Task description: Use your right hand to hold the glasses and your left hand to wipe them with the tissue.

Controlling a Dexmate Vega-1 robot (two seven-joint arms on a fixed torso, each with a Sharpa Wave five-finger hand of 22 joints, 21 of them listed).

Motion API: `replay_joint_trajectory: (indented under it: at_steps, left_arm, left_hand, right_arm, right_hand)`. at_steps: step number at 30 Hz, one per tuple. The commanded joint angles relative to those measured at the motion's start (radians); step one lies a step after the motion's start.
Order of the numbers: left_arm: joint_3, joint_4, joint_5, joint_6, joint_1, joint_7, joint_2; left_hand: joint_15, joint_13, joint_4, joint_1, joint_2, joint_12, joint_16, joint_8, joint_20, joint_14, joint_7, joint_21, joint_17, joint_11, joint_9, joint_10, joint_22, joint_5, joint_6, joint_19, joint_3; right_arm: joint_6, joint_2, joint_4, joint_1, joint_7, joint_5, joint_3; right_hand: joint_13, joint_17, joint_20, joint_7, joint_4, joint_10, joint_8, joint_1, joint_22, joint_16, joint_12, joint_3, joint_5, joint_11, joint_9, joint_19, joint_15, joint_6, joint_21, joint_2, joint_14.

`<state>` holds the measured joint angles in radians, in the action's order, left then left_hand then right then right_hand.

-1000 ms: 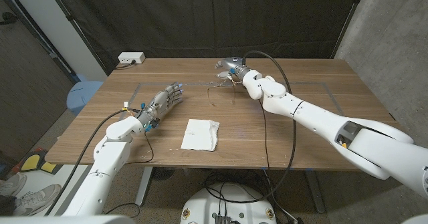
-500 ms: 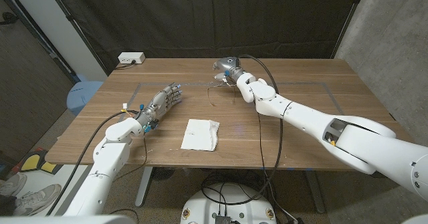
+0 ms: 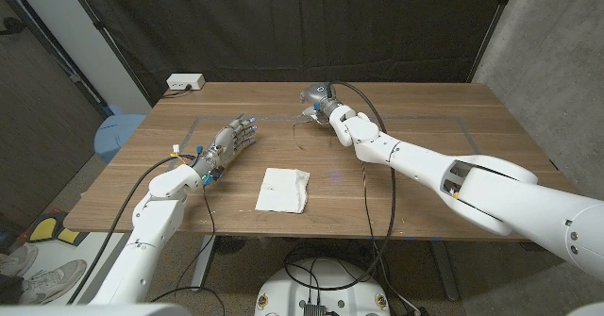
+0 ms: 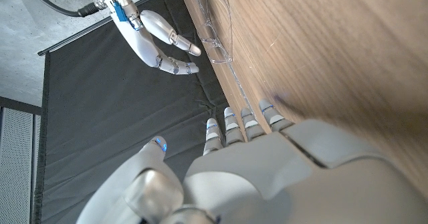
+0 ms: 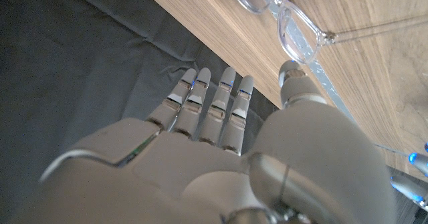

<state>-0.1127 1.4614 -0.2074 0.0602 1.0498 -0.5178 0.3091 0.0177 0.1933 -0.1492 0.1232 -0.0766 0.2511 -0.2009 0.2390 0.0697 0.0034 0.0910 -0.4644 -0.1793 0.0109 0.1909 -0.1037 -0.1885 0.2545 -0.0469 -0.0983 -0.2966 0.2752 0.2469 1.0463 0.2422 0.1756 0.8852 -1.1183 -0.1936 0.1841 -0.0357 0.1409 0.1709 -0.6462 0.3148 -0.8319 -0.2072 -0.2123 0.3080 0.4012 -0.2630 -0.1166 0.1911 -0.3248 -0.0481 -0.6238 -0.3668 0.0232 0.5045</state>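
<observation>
Glasses with a clear plastic frame (image 3: 309,120) lie on the brown wooden table (image 3: 411,198), toward its far side and a little right of the middle, and the lenses and one thin temple are seen well in the right wrist view (image 5: 294,30). The right hand (image 3: 319,98) is just beside the glasses at the far side of them; its fingers (image 5: 214,107) are partly curled toward the thumb, and it grasps nothing. The left hand (image 3: 233,139) is over the left part of the table, well apart from the glasses, with fingers extended and nothing in it. A white square tissue (image 3: 283,189) lies flat on the table near the front edge, between the two arms and untouched. A white power strip (image 3: 185,82) sits at the far left corner of the table.
</observation>
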Motion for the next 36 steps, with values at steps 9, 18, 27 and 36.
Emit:
replay_joint_trajectory:
  at_steps: [9, 18, 27, 36]
  left_arm:
    - [0.015, -0.023, 0.008, 0.001, -0.041, -0.020, -0.002]
    - [0.015, -0.023, 0.011, -0.004, -0.044, -0.022, -0.001]
    - [0.007, -0.020, 0.010, -0.017, -0.037, -0.017, 0.000]
    - [0.002, -0.030, 0.009, -0.006, -0.039, -0.020, -0.002]
  left_hand:
    - [0.002, 0.001, -0.004, -0.011, 0.004, -0.007, 0.001, -0.005, 0.004, 0.008, 0.005, 0.001, -0.004, 0.000, 0.002, -0.006, -0.004, 0.003, -0.010, -0.001, 0.010]
    - [0.003, 0.001, -0.007, -0.019, 0.005, -0.010, 0.002, -0.008, 0.006, 0.008, 0.005, 0.004, -0.004, 0.002, 0.002, -0.005, -0.004, 0.005, -0.011, -0.002, 0.016]
    - [0.001, 0.001, -0.009, -0.025, 0.006, -0.012, 0.004, -0.011, 0.008, 0.007, 0.005, 0.006, -0.003, 0.002, 0.002, -0.005, -0.004, 0.008, -0.011, -0.001, 0.022]
    - [0.002, 0.001, -0.009, -0.030, 0.007, -0.014, 0.005, -0.014, 0.009, 0.005, 0.005, 0.008, -0.003, 0.002, 0.002, -0.005, -0.004, 0.010, -0.010, -0.002, 0.026]
  right_arm:
    - [0.039, -0.012, -0.091, -0.025, -0.052, 0.036, -0.053]
    - [0.009, -0.026, -0.126, -0.025, -0.018, 0.032, -0.058]
    - [-0.023, -0.074, -0.203, -0.038, 0.011, 0.017, -0.065]
    - [-0.036, -0.130, -0.308, -0.068, 0.043, 0.016, -0.081]
  right_hand:
    - [-0.011, 0.006, 0.001, 0.008, -0.007, -0.033, 0.009, -0.021, -0.002, 0.004, 0.015, 0.004, -0.021, -0.016, 0.001, -0.009, -0.151, -0.025, -0.009, 0.014, 0.011]
    - [-0.019, 0.013, -0.004, 0.017, -0.018, -0.028, 0.017, -0.020, -0.002, 0.008, 0.012, -0.005, -0.034, -0.027, 0.003, 0.000, -0.156, -0.053, -0.007, 0.025, 0.008]
    - [-0.023, 0.022, -0.010, 0.030, -0.025, -0.018, 0.009, -0.035, -0.002, 0.004, 0.006, -0.004, -0.044, -0.034, 0.003, 0.005, -0.162, -0.043, -0.006, 0.000, 0.004]
    - [-0.030, 0.035, -0.018, 0.040, -0.031, -0.064, 0.025, -0.052, -0.003, -0.018, 0.024, -0.022, -0.046, -0.041, 0.004, 0.000, -0.172, -0.098, -0.010, -0.025, 0.037]
